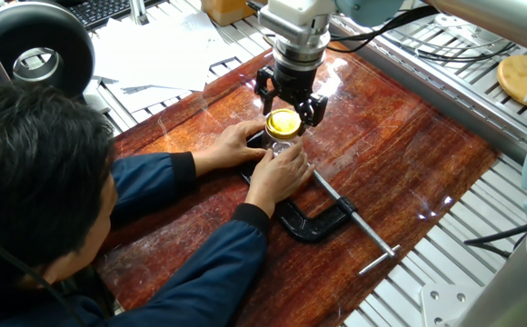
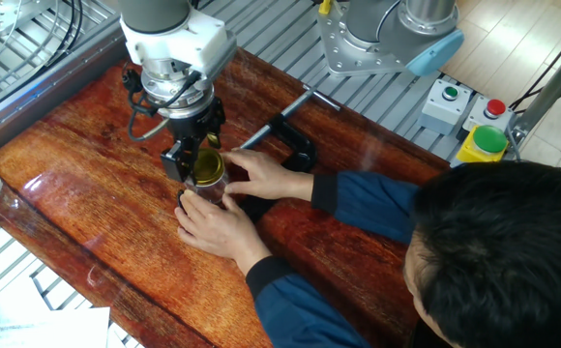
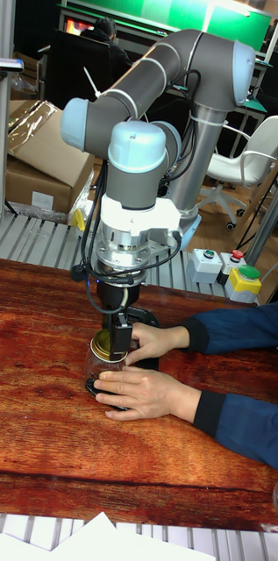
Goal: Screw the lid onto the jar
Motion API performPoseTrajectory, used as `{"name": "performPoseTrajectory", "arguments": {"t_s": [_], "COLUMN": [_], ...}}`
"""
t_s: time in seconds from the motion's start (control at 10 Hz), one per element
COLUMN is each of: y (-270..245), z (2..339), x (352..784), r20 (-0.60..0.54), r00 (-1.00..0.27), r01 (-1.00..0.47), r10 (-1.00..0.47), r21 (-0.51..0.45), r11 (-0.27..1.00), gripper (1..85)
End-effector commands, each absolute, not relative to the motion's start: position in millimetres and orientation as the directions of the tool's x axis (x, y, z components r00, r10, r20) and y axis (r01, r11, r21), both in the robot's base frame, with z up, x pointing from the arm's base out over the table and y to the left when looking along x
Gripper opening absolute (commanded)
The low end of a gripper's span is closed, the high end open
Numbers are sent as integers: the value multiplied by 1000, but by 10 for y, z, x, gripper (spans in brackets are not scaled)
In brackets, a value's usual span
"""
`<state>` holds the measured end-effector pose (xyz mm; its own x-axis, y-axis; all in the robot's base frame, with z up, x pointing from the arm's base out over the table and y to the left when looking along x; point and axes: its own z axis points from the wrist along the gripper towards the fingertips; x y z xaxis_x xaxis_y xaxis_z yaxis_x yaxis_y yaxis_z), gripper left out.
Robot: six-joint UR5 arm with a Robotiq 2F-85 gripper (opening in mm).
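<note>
Red-brown wooden worktop (image 1: pixel 400 154), mid-board: your two hands (image 1: pixel 280 173) steady the jar (image 3: pixel 101 361), upright, long axis vertical, mouth up. Its lid (image 1: pixel 283 121) sits level on the neck, between the jaws of the gripper (image 1: pixel 288 107), which appear closed on it. Risks: cross-threading if the jar tilts; pinched fingers (image 2: pixel 245 162) beside the jaws.
</note>
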<state>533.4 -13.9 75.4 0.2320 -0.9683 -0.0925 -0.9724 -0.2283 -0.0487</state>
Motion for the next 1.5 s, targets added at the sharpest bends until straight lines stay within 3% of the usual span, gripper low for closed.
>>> {"name": "performPoseTrajectory", "arguments": {"t_s": [0.0, 0.6, 1.4], "y": [-115, -105, -115], "z": [757, 734, 736], "x": [5329, 5281, 5230], "r20": [-108, -121, -125], "r00": [224, 190, 53], "r01": [-974, -982, -998], "r10": [-968, -974, -991], "r21": [-51, -35, 8], "r11": [-220, -187, -54], "gripper": [763, 747, 647]}}
